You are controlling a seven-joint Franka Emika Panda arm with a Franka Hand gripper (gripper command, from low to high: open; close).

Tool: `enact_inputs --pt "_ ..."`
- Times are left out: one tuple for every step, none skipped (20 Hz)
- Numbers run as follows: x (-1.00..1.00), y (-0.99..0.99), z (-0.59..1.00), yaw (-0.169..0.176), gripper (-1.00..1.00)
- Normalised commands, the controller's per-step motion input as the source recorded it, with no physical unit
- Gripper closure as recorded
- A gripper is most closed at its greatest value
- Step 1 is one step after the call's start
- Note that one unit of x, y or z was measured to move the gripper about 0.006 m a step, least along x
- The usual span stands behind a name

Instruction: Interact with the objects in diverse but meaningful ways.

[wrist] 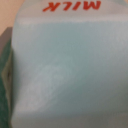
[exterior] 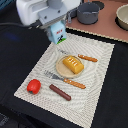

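Note:
My gripper [exterior: 56, 28] is shut on the white-and-teal milk carton [exterior: 58, 34], held up above the far left corner of the placemat [exterior: 100, 75]. The carton [wrist: 70, 65] fills the wrist view, its red MILK lettering showing upside down. On the round tan plate [exterior: 61, 69] lies the yellow ridged bread piece [exterior: 73, 64]. A red tomato [exterior: 33, 86] sits near the mat's front left corner, with the brown sausage [exterior: 60, 92] beside it. The grey handled pot [exterior: 88, 12] stands on the pink surface at the back.
An orange-handled knife [exterior: 85, 57] lies behind the plate and an orange-handled fork [exterior: 70, 81] in front of it. A tan bowl [exterior: 122, 17] stands at the back on the exterior view's right. Dark table surrounds the mat.

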Motion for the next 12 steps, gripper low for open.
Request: enact_inputs --pt "0.83 0.73 0.10 0.000 1.00" --pt "0.83 0.73 0.04 0.000 1.00" --pt "0.81 0.73 0.00 0.000 1.00" --pt "0.81 0.74 0.00 0.000 1.00" --pt "0.79 0.75 -0.05 0.000 1.00" --pt "0.77 0.76 -0.11 0.000 1.00" --pt "0.73 0.77 -0.17 0.003 1.00" --pt "0.69 0.77 -0.28 0.015 1.00" --pt "0.65 0.77 -0.35 0.030 1.00" --pt "0.53 0.63 -0.41 0.042 1.00" --pt "0.47 0.59 -0.43 0.043 1.00" --pt "0.46 0.57 -0.43 0.043 1.00"
